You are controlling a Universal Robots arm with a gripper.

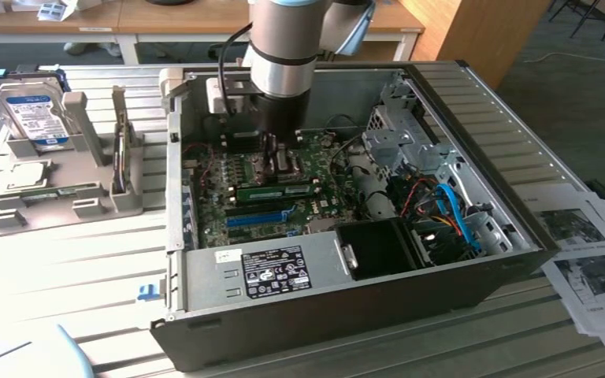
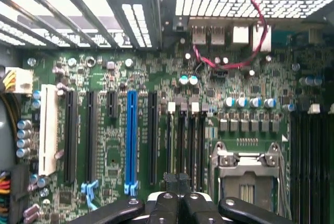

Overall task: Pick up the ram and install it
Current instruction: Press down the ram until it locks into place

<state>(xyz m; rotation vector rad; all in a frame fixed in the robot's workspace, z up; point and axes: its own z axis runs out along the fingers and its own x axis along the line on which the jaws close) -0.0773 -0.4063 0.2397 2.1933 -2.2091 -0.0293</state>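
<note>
The ram [image 1: 278,191], a green stick with white labels, stands on edge on the motherboard [image 1: 218,177] inside the open computer case [image 1: 513,150]. It runs parallel to the blue slot [image 1: 257,218] and a little farther back. My gripper [image 1: 275,164] reaches down into the case just behind the ram, its tip close to the stick's upper edge. In the wrist view the gripper [image 2: 178,185] is shut with nothing visible between its fingers [image 2: 166,203]. It hangs over a group of narrow black slots [image 2: 185,145] between the blue slot [image 2: 131,140] and the processor socket [image 2: 245,166].
The case walls, a metal drive cage [image 1: 402,134], blue cables [image 1: 452,206] and the power supply [image 1: 271,268] crowd the board. A grey rack [image 1: 56,197] with a hard drive [image 1: 31,114] sits at the exterior view's left. Printed sheets [image 1: 586,260] lie at its right.
</note>
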